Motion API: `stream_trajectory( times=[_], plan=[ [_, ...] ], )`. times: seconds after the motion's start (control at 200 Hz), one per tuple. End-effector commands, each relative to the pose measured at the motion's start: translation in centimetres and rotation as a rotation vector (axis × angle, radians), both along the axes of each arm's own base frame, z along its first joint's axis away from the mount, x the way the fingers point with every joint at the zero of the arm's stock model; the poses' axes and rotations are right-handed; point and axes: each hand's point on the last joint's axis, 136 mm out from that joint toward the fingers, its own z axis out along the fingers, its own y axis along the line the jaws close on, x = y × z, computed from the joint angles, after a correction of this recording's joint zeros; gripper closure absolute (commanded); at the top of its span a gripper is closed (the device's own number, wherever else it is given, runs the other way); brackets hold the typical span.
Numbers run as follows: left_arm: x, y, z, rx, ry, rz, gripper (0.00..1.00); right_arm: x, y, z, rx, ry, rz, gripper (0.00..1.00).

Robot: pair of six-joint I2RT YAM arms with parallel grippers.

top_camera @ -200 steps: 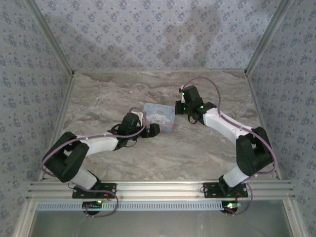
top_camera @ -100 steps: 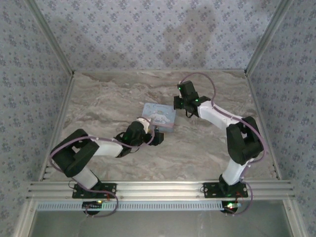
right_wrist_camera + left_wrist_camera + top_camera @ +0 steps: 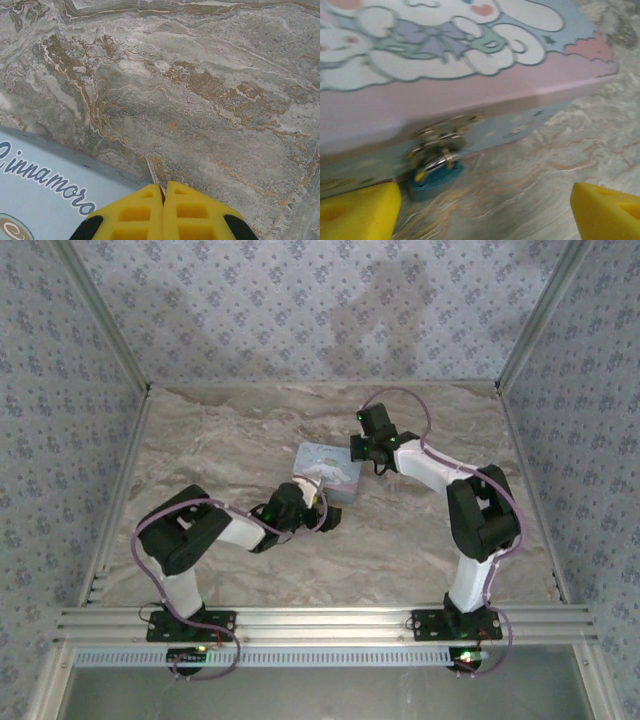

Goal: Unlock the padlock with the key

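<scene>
Where the tin box (image 3: 330, 470) sits near the middle of the surface (image 3: 220, 440), its pale blue lid printed with a white cartoon figure, the padlock (image 3: 436, 175) hangs on the side wall that faces the near edge; its silver shackle passes up through the metal hasp (image 3: 445, 131) under the pink lid rim, and its dark teal body points down, low against the surface. The long axis runs from hasp to surface — tilted a little, the body leaning toward the left of the left wrist view; the picture is blurred, so no keyhole can be made out. The left fingers (image 3: 357, 210) stand wide apart and hold nothing; one yellow tip lies just beside the padlock's body, the other well off to the right over bare marble. The right fingers (image 3: 150, 197) are pressed together at the box's far right corner, just beside the lettered lid; a thin pale sliver (image 3: 151, 174) shows ahead of their tips — what it is cannot be told.
</scene>
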Motion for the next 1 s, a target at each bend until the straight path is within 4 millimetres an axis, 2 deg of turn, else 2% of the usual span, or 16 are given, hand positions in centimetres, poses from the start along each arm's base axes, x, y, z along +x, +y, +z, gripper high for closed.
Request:
stream_trajectory(
  times=[0.0, 0.19, 0.39, 0.59, 0.77, 0.994],
  plan=[
    [-1.5, -2.7, 1.3, -0.088, -0.005, -0.155, 0.15, 0.7, -0.1, -0.1, -0.016, -0.012, -0.002, 1.00],
    [-1.6, -3.5, 2.3, -0.164, 0.028, -0.219, 0.28, 0.5, -0.2, -0.9, -0.023, 0.003, -0.002, 1.00],
    [-0.4, -2.8, 3.7, -0.282, 0.069, -0.196, 0.31, 0.2, -0.2, -0.9, -0.027, 0.000, 0.000, 1.00],
    [0.1, -2.3, 4.2, -0.350, 0.105, -0.185, 0.35, 0.0, -0.3, -1.1, -0.027, -0.001, -0.002, 1.00],
    [0.3, -1.4, 3.4, -0.323, 0.108, -0.140, 0.35, 0.1, -0.3, -1.0, -0.024, -0.005, 0.002, 1.00],
    [0.1, 1.2, 2.6, -0.213, 0.080, -0.050, 0.23, 0.2, -0.6, -0.7, -0.037, -0.012, -0.001, 1.00]
  ],
)
